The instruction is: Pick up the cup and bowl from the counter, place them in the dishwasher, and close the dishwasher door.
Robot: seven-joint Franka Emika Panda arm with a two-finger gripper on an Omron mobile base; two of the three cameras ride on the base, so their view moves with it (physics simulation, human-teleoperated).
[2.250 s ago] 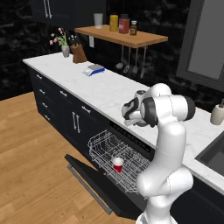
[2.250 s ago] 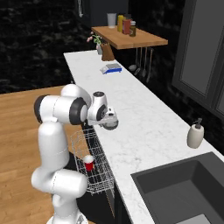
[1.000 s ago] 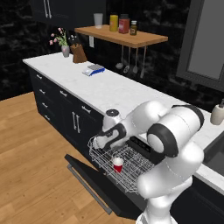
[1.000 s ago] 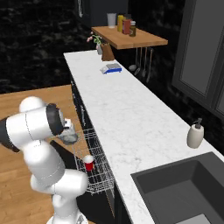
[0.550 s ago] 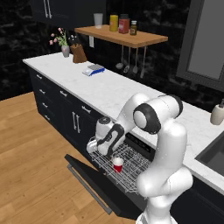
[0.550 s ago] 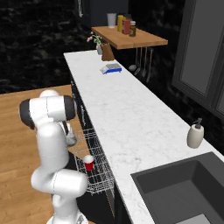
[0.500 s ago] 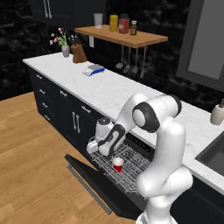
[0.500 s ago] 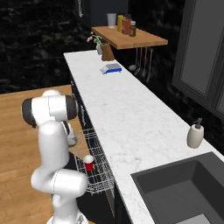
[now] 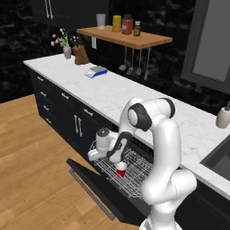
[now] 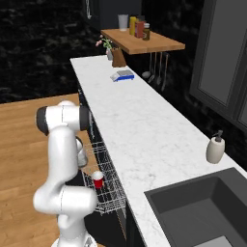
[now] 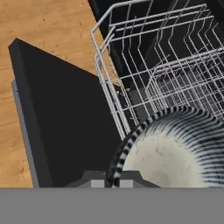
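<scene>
Over rack [image 11: 166,57], striped-rim bowl [image 11: 175,148] w/ speckled inside.

The white Franka Panda arm with dark joints rises from the lower right of the left base view, its shoulder and elbow bulking at centre frame, then folds downward and leftward so the forearm slopes to the middle left. There the two-finger gripper [image 9: 95,154] sits low, its wrist tilted down. In the right base view the arm stands at the left, upper link upright, elbow at mid-left. In the hand view the jaws are pinched together on the rim of the striped grey round bowl [image 11: 175,148].
</scene>
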